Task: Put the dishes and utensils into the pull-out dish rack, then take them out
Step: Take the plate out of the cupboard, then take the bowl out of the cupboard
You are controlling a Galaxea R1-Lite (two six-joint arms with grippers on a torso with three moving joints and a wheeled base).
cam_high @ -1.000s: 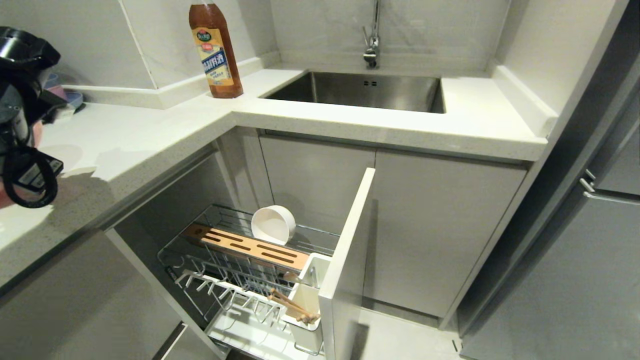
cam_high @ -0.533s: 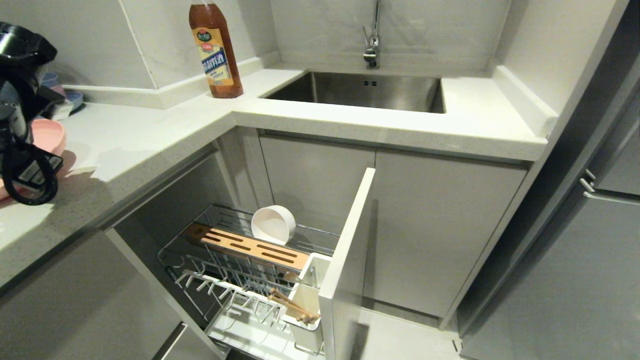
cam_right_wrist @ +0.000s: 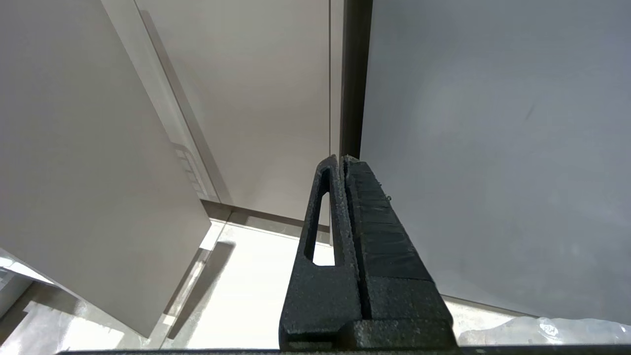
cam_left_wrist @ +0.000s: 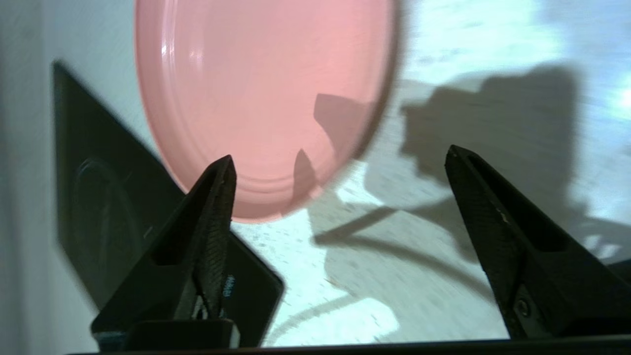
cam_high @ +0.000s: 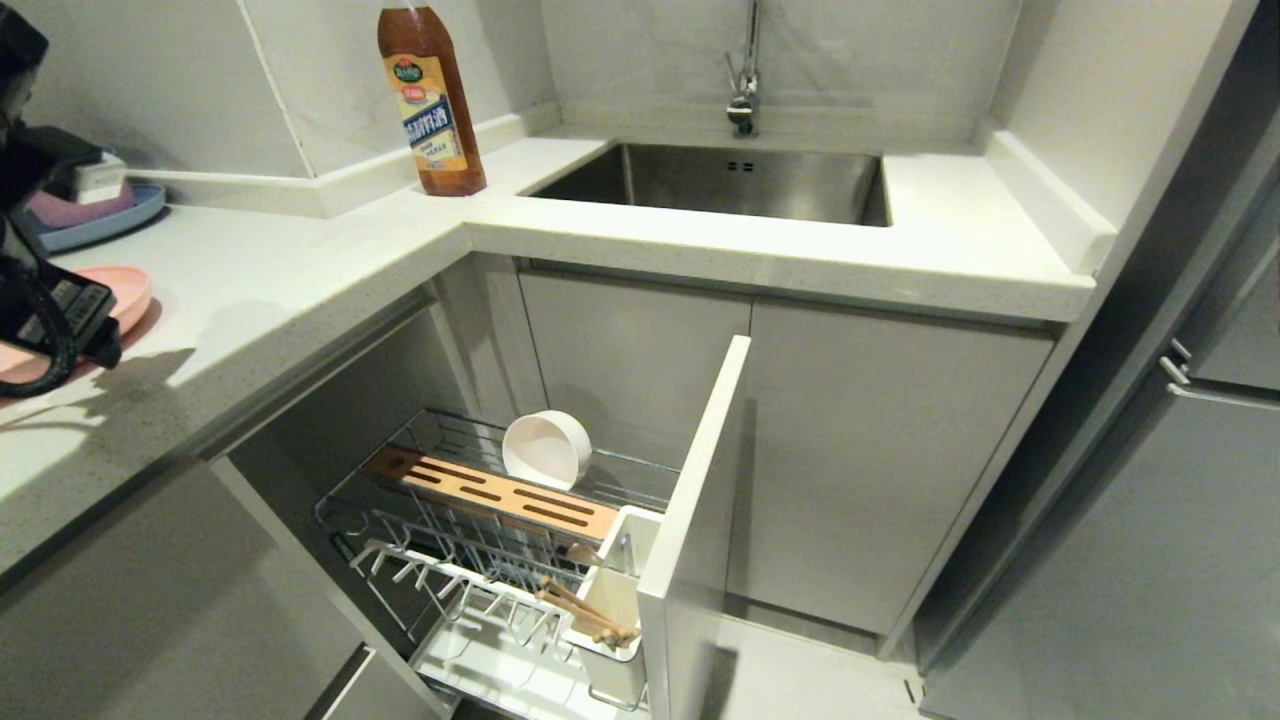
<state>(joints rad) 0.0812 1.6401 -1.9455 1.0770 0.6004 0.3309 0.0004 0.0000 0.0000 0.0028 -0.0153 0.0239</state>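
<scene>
**On the left counter: pink plate lying flat, left gripper spread above it**

Over the white counter [cam_high: 300, 270] at the far left, left gripper [cam_left_wrist: 340, 162] hanging with both black fingers [cam_left_wrist: 212, 217] wide apart, gripping nothing. Just beyond the fingertips, pink plate [cam_left_wrist: 261, 98] flat on the counter, touched by neither finger, partly shadowed. Behind it along the wall, blue plate [cam_high: 95, 222] carrying small items. Below the counter, pull-out dish rack [cam_high: 470, 560] drawn out, tall white front panel [cam_high: 690, 520] at its end. Inside, cream-white bowl [cam_high: 545, 450] tipped on its side behind the slotted wooden block [cam_high: 500, 495]; chopsticks [cam_high: 580, 610] leaning in the white utensil cup [cam_high: 615, 600] beside the panel. Fork not made out. Down near the floor by grey cabinet fronts, right gripper [cam_right_wrist: 342, 162] parked, fingers pressed together on nothing. Farther back, brown sauce bottle [cam_high: 430, 100] beside the steel sink [cam_high: 720, 180].
</scene>
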